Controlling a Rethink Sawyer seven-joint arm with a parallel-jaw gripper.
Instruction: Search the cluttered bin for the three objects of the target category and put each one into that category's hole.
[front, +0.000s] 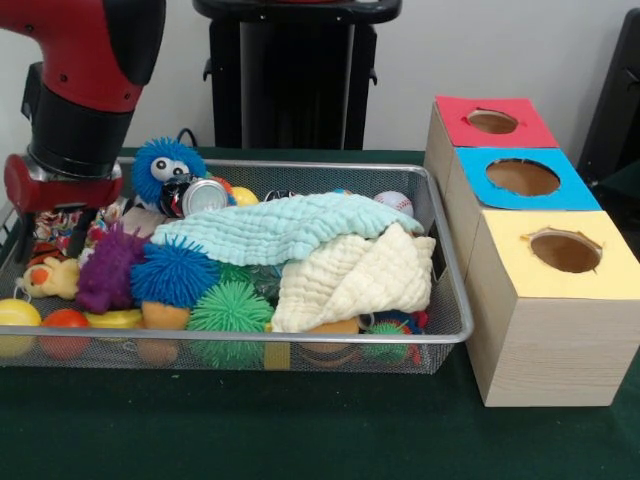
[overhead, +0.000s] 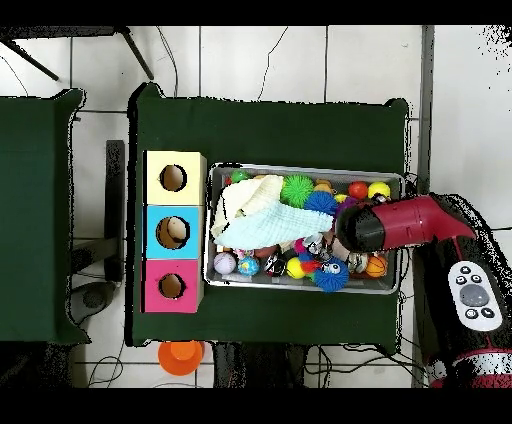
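Front view: the red and black arm's gripper (front: 78, 232) dips into the silver wire-mesh tray's (front: 440, 262) left end, near a yellow plush animal (front: 52, 278) — finger state cannot be told. Overhead view: the arm hides that end; no writing is readable.

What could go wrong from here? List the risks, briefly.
The hand hangs over tightly packed toys; it could catch the purple spiky ball instead of the yellow plush beside it. The mint cloth and cream cloth cover much of the bin, so a plush could lie hidden underneath.
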